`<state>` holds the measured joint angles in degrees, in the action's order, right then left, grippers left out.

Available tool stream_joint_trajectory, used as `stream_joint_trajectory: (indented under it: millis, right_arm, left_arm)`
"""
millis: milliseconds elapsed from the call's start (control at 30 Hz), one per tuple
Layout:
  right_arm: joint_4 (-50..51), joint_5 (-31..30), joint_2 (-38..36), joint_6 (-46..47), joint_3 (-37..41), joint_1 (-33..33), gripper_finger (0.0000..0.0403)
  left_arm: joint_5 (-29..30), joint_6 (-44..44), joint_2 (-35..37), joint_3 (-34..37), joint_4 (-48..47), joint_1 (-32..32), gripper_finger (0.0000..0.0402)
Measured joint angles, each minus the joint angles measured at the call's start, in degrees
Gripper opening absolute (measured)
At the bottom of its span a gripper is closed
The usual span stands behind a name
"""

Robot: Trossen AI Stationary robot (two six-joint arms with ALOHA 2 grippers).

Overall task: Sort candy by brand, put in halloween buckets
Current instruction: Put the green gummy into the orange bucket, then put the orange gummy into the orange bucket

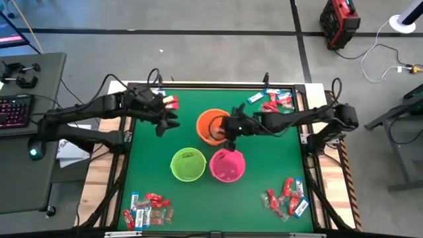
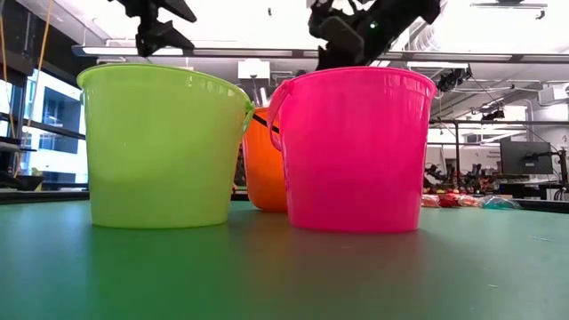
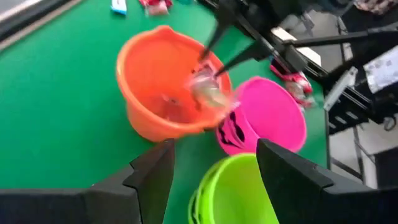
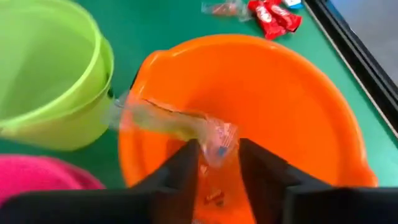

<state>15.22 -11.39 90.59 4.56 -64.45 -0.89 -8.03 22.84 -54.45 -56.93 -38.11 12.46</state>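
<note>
Three buckets stand close together mid-table: orange [image 1: 210, 125], lime green [image 1: 188, 164] and pink [image 1: 227, 166]. My right gripper [image 4: 217, 158] hangs over the orange bucket [image 4: 280, 106], fingers apart. One end of a clear-wrapped candy [image 4: 168, 121] lies between its fingertips, above the bucket's inside. The left wrist view shows that candy [image 3: 208, 90] blurred just below the right gripper's fingers. My left gripper [image 1: 165, 121] hovers open and empty to the left of the orange bucket. My right gripper's fingers stand on either side of the clear candy's near end [image 4: 219, 142], slanting down from the table's right. The gap is wider than the wrapper. I cannot tell whether either finger touches it. The candy is over the orange bucket's inside.
Piles of red, blue-and-white and clear candy lie at the far right [image 1: 274, 100], near right [image 1: 287, 197] and near left [image 1: 147, 209]. A few pieces lie at the far left [image 1: 170, 100]. No candies show in the pink bucket. Open green mat lies between the near piles.
</note>
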Motion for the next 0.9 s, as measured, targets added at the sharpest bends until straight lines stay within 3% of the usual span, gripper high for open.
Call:
stream_joint_trajectory:
  millis: [167, 300, 433, 667, 800, 900]
  right_arm:
    - [0.30, -2.30, -0.16, -1.01, -1.94, -1.01, 0.0232]
    - [7.80, -3.09, -0.59, -3.79, -7.43, -1.76, 0.0272]
    - [16.34, -5.07, -0.59, -5.05, -12.59, -1.91, 0.0279]
    - [28.14, -5.01, -1.90, -7.60, -16.17, -2.88, 0.0279]
    - [34.10, -4.81, -4.18, -7.60, -16.20, -4.06, 0.0279]
    - [35.85, -4.66, -5.72, -7.39, -16.20, -4.96, 0.0279]
  left_arm:
    - [-0.18, 3.86, 0.54, 0.00, -0.47, -2.89, 0.0218]
    - [-6.96, 12.84, -0.85, -0.05, -5.67, -9.77, 0.0218]
    - [-8.55, 26.57, -3.76, 0.00, -11.84, -23.47, 0.0214]
    - [-3.86, 48.33, -12.86, 0.00, -12.27, -49.81, 0.0209]
    - [1.67, 51.67, -20.16, 0.00, -8.08, -62.21, 0.0209]
    - [4.12, 50.98, -25.71, -0.02, -7.17, -67.71, 0.0209]
